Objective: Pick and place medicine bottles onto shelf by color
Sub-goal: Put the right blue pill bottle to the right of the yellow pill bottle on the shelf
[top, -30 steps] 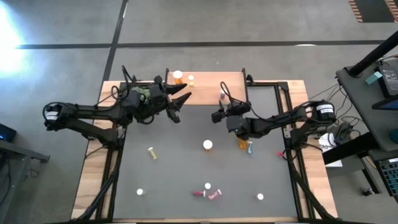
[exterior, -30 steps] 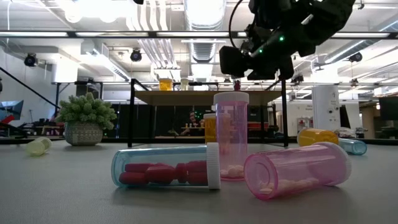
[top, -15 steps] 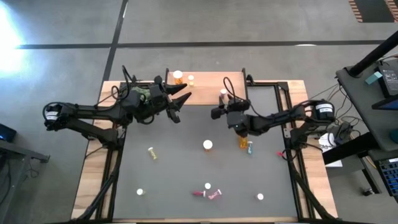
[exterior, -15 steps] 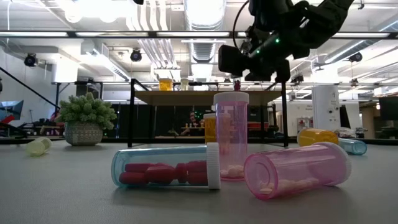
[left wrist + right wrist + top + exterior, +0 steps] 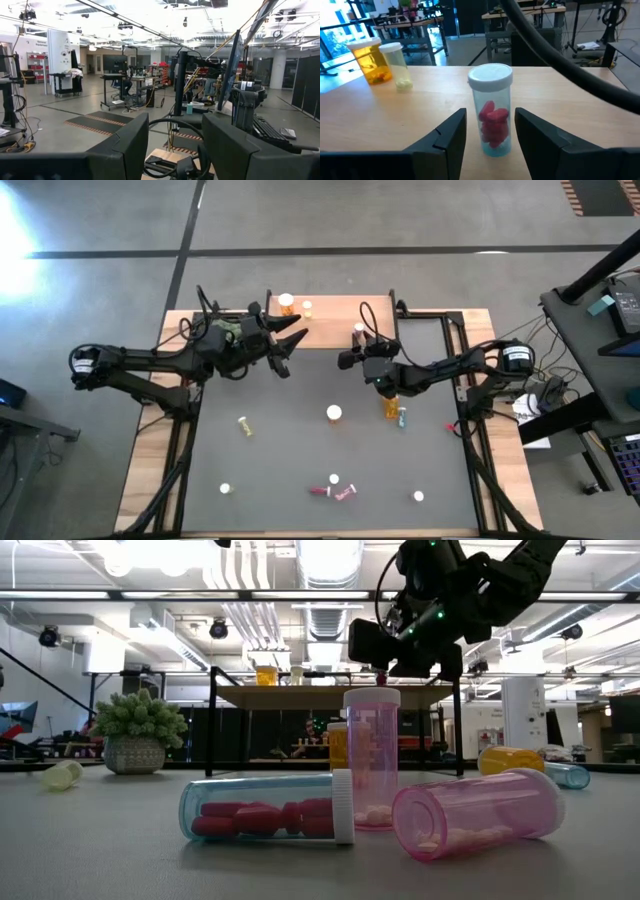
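The shelf (image 5: 330, 320) stands at the table's far edge. On it stand an orange bottle (image 5: 370, 60), a yellowish one (image 5: 397, 65) and a clear bottle of red pills with a white cap (image 5: 491, 115), upright on its base. My right gripper (image 5: 358, 346) points level at the red-pill bottle, its fingers (image 5: 451, 135) close on either side, a thin strip of shelf showing between each finger and the bottle. My left gripper (image 5: 292, 350) hangs open and empty above the shelf's left end. Several more bottles lie or stand on the grey table (image 5: 280, 460). My right gripper comes level from the table's near side at the red-pill bottle's lower body (image 5: 475, 135), one finger on each side. Whether the fingers touch it I cannot tell. The bottle stands upright on the shelf.
Below my right arm lie an orange bottle (image 5: 390, 406) and a bluish one (image 5: 402, 418). A white-capped bottle (image 5: 334, 412) stands mid-table, a yellowish one (image 5: 244, 425) lies left. Pink and red bottles (image 5: 335, 490) cluster near the front edge. A potted plant (image 5: 135, 735) stands at the left.
My right gripper has moved a little toward the table's far edge, closer to the red-pill bottle on the shelf. The bottle has stayed where it was.
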